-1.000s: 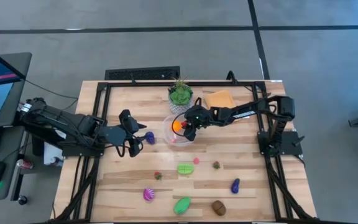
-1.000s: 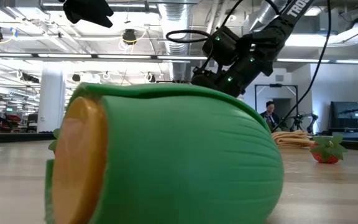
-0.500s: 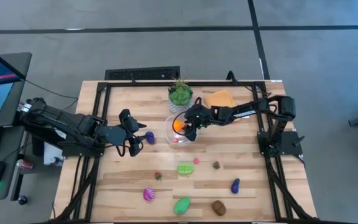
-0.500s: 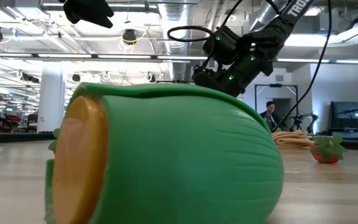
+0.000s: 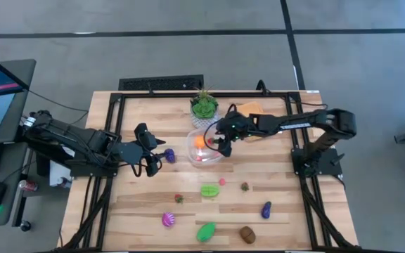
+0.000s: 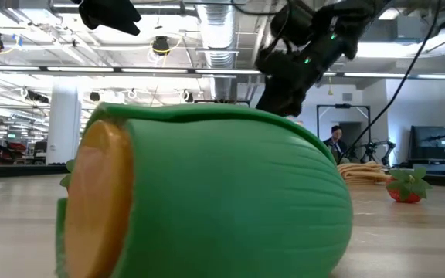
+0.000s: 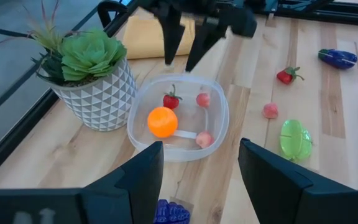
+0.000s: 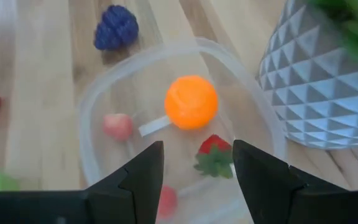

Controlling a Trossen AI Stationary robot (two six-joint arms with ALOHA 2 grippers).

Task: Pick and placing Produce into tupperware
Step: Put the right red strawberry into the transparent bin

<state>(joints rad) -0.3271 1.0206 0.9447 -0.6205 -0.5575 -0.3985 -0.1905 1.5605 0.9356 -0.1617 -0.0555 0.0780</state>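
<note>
The clear tupperware (image 5: 204, 149) stands on the table near the white-potted plant. In it lie an orange ball (image 8: 191, 101), a strawberry (image 8: 213, 152) and small pink pieces (image 8: 118, 124). My right gripper (image 8: 194, 168) hangs open above the container's right rim, also seen in the left wrist view as the right gripper (image 7: 179, 62), and holds nothing. My left gripper (image 7: 201, 180) waits open left of the container, over a purple grape bunch (image 5: 169, 155). More produce lies toward the near edge: a green piece (image 5: 209, 190), an eggplant (image 5: 266, 209) and a brown piece (image 5: 247, 234).
The potted plant (image 5: 204, 107) stands just behind the container, and a folded orange cloth (image 5: 248, 112) lies to its right. A large green piece (image 6: 207, 193) fills the low view. A person (image 6: 334, 140) shows far off in the room.
My right gripper has risen from inside the tupperware and drawn back a little toward the table's right edge. The orange ball stays lying in the container.
</note>
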